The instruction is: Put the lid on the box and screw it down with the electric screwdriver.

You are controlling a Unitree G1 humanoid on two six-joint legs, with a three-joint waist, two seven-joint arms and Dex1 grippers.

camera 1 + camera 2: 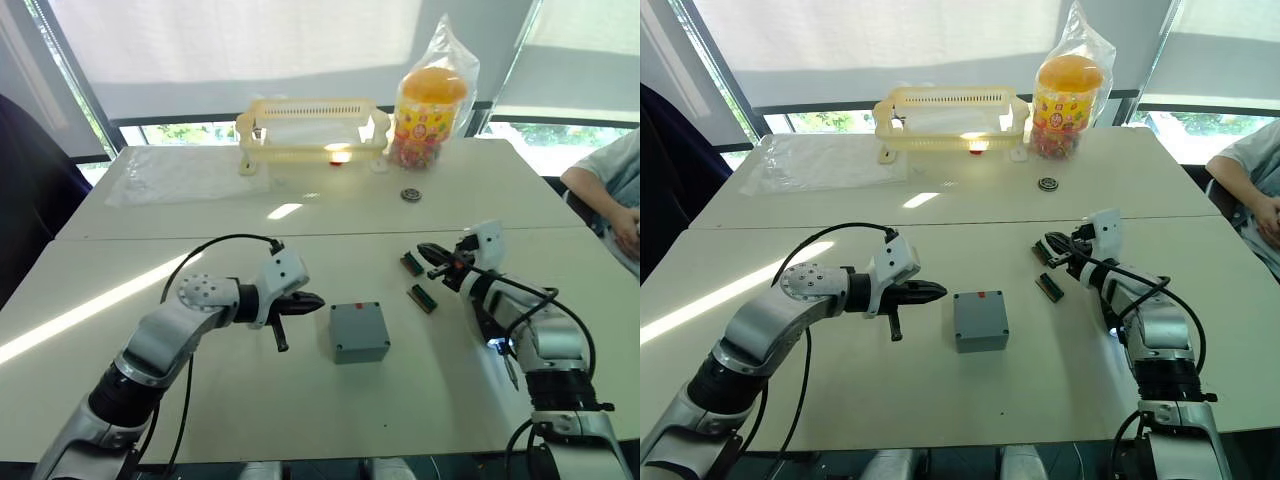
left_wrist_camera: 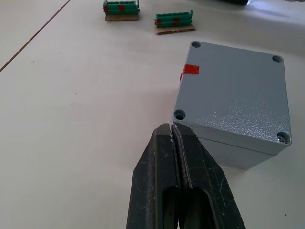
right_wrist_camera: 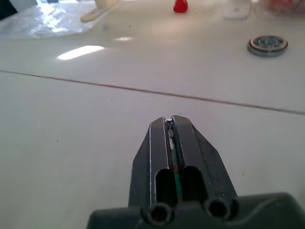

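Observation:
The grey box stands mid-table with the lid lying flat on top of it, and a red mark shows on one side. My left gripper is shut and empty, its tips just short of the lid's nearest corner hole. To the right of the box, my right gripper hovers over the table, shut on a tiny silver piece that peeks out at its tips. The electric screwdriver is partly in view under my right arm.
Two green connector pieces lie below the right gripper. At the back stand a yellow basket and a bagged candy jar, with a round metal disc nearby. A person's arm rests at the right edge.

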